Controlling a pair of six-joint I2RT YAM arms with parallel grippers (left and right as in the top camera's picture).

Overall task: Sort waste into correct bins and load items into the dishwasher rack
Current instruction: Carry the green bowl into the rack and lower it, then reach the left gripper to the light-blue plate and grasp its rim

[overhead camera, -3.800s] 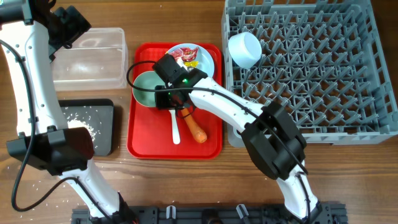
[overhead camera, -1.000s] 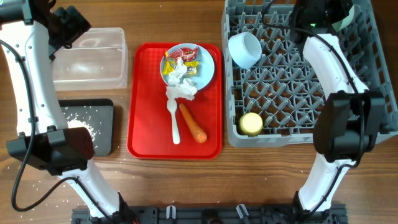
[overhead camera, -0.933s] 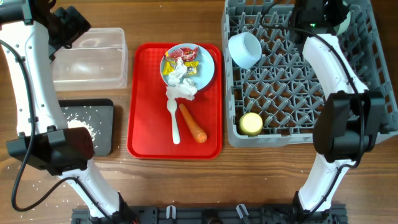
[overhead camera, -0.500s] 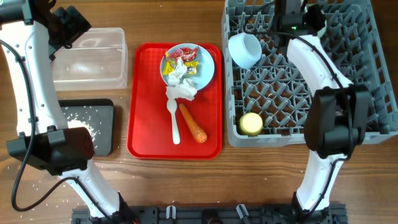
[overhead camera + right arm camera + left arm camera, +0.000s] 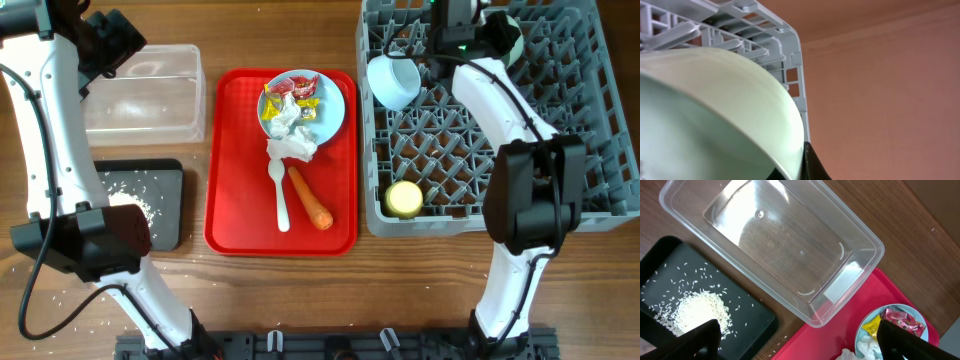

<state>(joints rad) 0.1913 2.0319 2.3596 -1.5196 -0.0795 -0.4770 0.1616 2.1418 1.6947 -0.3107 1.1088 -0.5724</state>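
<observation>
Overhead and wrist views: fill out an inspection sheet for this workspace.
Surface: wooden table, with a red tray on it.
Job's things: plate with wrappers, tissue, spoon and carrot on the red tray; bowl and yellow cup in rack; rice in black tray; clear tub empty.
Clutter: stray grains on the table.
Grippers: left gripper open above the clear tub; right gripper shut on second bowl over the rack.
Cables: black cable loops beside the left arm.
Surroundings: nothing seen.
</observation>
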